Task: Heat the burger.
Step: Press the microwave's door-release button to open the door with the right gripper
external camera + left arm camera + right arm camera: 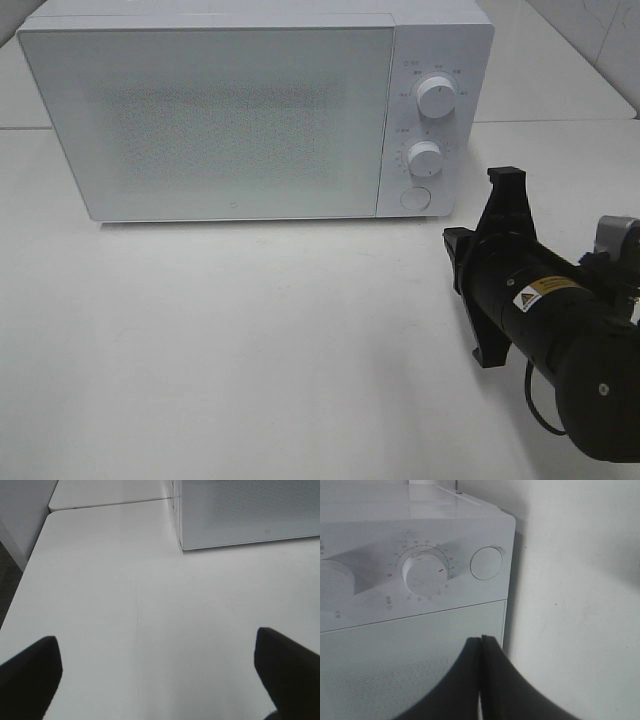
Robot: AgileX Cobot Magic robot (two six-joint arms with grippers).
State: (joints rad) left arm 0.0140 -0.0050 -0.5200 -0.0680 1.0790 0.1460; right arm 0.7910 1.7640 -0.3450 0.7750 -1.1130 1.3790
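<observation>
Two grippers show, but you can see no burger in any view. It may sit behind the shut door of the microwave point(205, 120), which fills the upper left of the high view, but you cannot tell. Your left gripper point(156, 640) has its fingers spread wide over the white table point(125, 580) and holds nothing. At the right of the high view, your right gripper point(455, 245) has its fingers pressed together, empty, near the round button point(414, 198). A burger is likely light, soft and easy to squash, and its layers can slide. Hold it low by both sides, gently.
</observation>
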